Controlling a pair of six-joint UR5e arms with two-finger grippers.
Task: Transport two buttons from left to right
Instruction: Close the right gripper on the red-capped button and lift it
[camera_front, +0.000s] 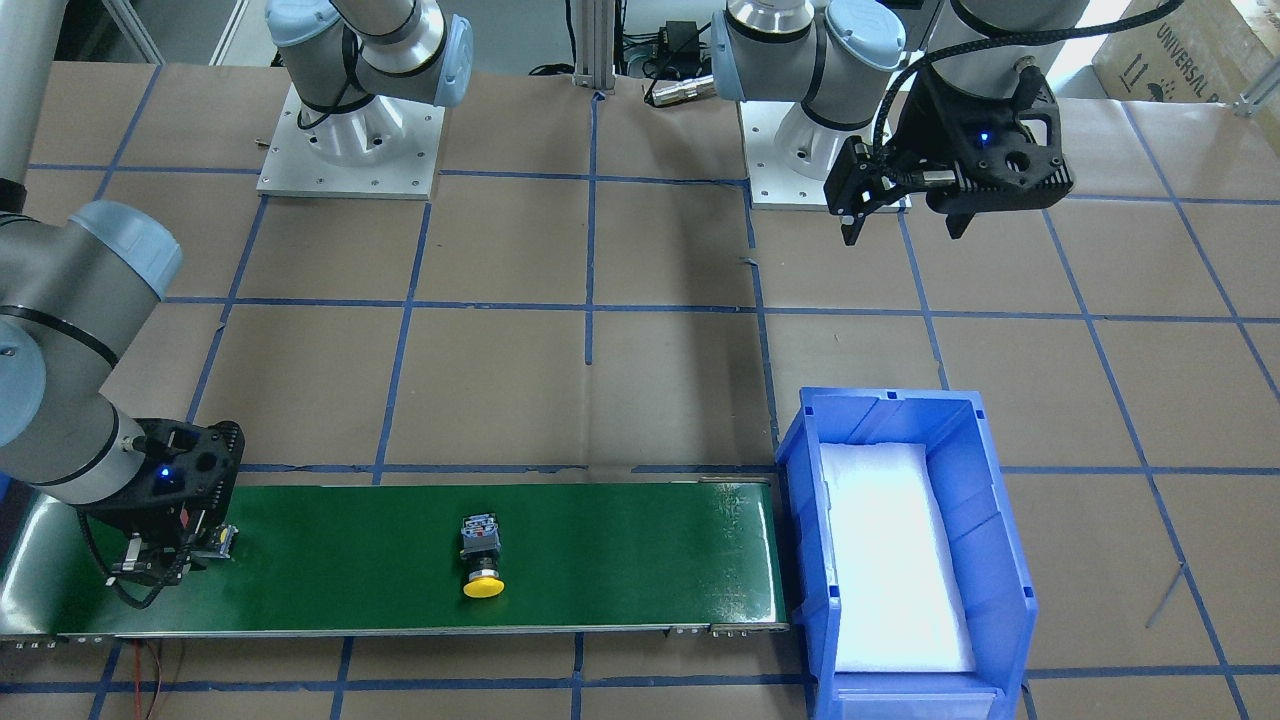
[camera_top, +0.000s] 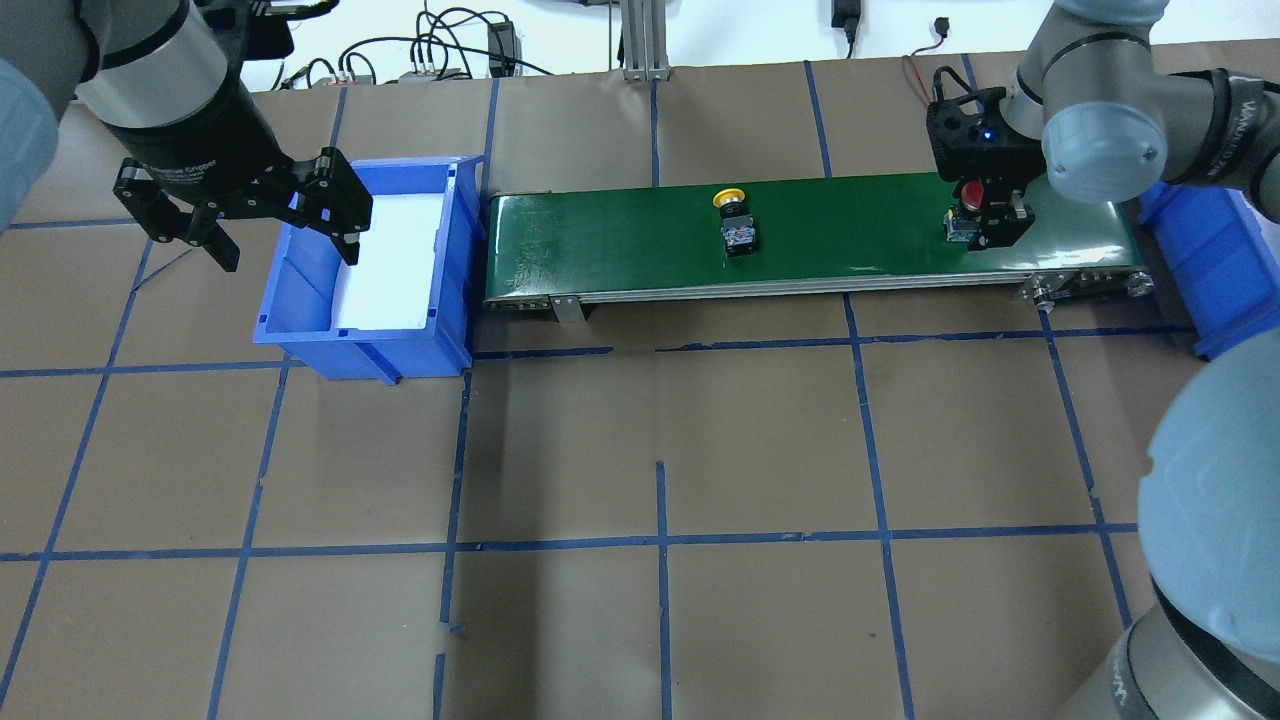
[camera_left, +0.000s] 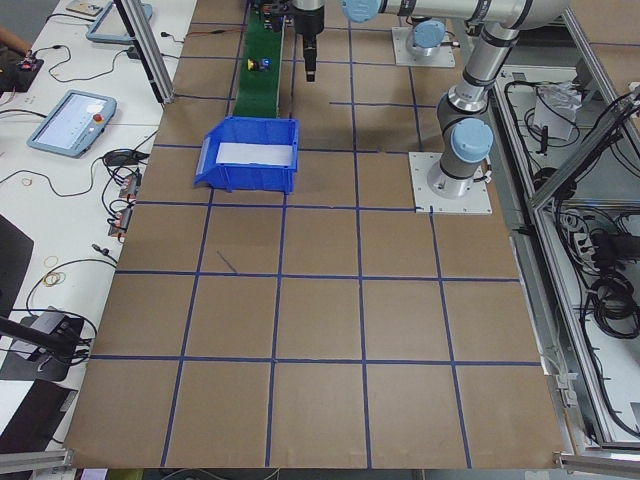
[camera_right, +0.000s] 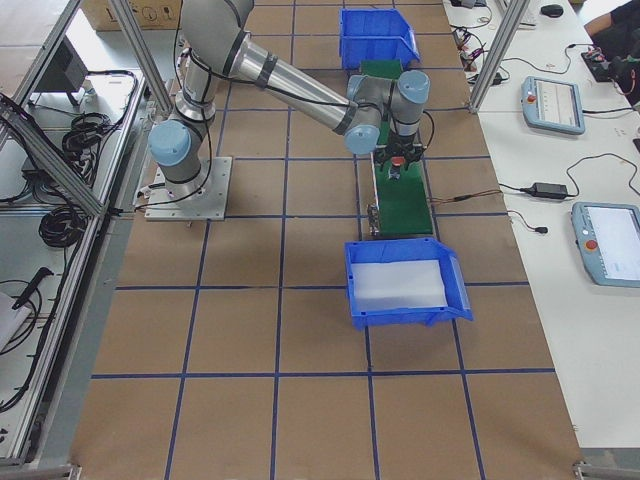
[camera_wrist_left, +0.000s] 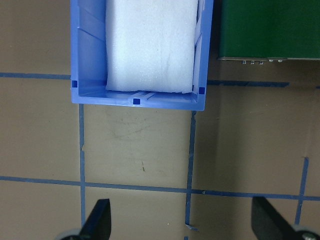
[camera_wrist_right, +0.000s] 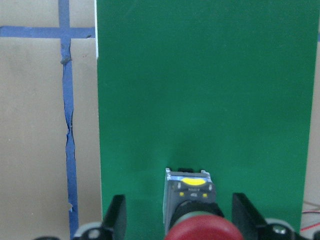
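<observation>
- Overhead: yellow button (camera_top: 737, 222) on its side about mid-length of the green belt (camera_top: 860, 230), cap toward the belt's far edge. Red button (camera_top: 967, 196) near the belt's right-hand end, under the right gripper (camera_top: 985, 238), which is low over the belt. Blue bin (camera_top: 360, 350) just off the belt's other end. Left gripper (camera_top: 290, 260) raised over bare table beside that bin, clear of the belt. Second blue bin (camera_top: 1215, 270) past the belt's right-hand end.
- Front-facing: same layout mirrored. Red button mostly hidden behind the right gripper.
- Side views: both buttons on the belt, too small for detail.
- Left wrist: fingers (camera_wrist_left: 97, 220) spread wide, nothing between them. Bin with white foam liner (camera_wrist_left: 150, 45) beside the belt's end.
- Right wrist: fingers (camera_wrist_right: 116, 215) parted wide to either side of the red button, which lies on the belt. Clear gap on one side; contact on the other possible, hard to tell.
</observation>
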